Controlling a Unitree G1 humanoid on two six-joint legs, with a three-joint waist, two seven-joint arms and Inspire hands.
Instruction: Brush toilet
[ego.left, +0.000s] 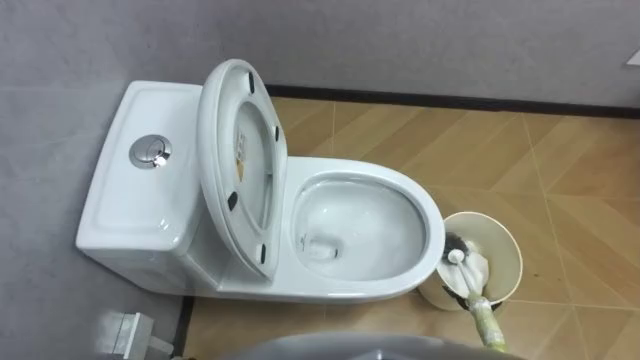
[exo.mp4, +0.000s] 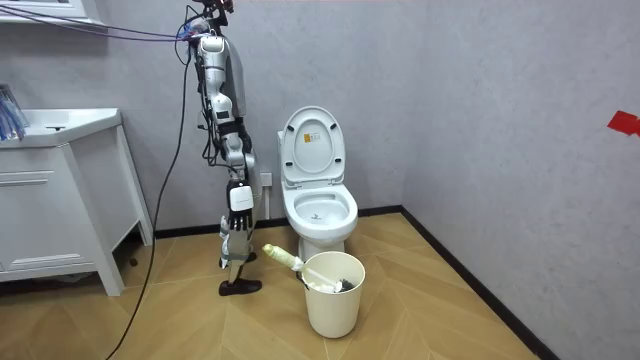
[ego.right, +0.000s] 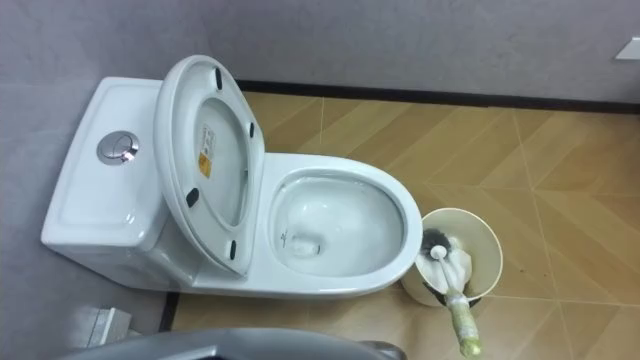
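Observation:
A white toilet (ego.left: 432, 225) stands against the grey wall, with its seat and lid (ego.left: 245, 170) raised upright against the tank (ego.left: 135, 200). The bowl (ego.right: 340, 225) is open with a little water at the bottom. Right of the bowl a cream bucket (ego.left: 512, 255) stands on the floor. The toilet brush (ego.left: 484, 318) rests in the bucket, head down, and its pale green handle sticks out over the near rim. In the room view I stand upright beside the toilet (exo.mp4: 320, 210), facing it, with my right hand (exo.mp4: 240, 200) hanging at my side, a short way from the brush (exo.mp4: 282, 257).
A white sink cabinet (exo.mp4: 60, 200) stands at the room view's left. A small white fitting (ego.left: 130, 335) sits on the wall by the tank's near corner. A dark skirting board (ego.left: 450, 98) runs along the wall behind. Wood-pattern floor spreads to the right of the bucket (exo.mp4: 333, 300).

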